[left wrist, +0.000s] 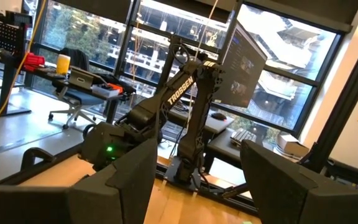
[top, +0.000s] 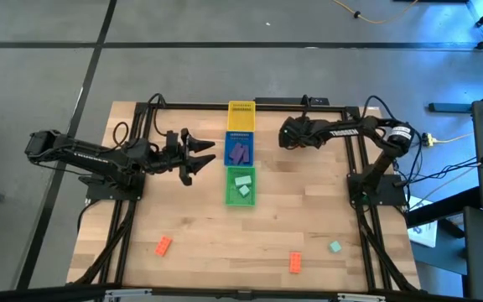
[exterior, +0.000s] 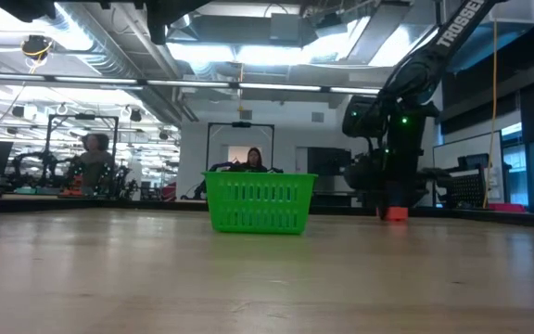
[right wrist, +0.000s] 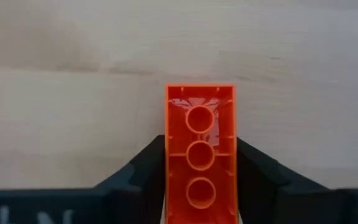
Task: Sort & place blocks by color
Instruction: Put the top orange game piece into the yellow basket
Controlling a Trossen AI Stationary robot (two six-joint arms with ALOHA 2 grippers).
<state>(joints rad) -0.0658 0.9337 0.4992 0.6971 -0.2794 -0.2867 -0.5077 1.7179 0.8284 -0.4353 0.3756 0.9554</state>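
Pale wooden tabletop (right wrist: pixel 55 124) beneath my right gripper (right wrist: pixel 200 163), fingers clamped on an upturned orange-red plastic brick (right wrist: pixel 200 149), its long axis running straight out between them.

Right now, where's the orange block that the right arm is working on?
The orange block sits between the right end effector fingers, seen in the right wrist view. From above, that end effector is a little right of the table's centre, right of the blue tray.
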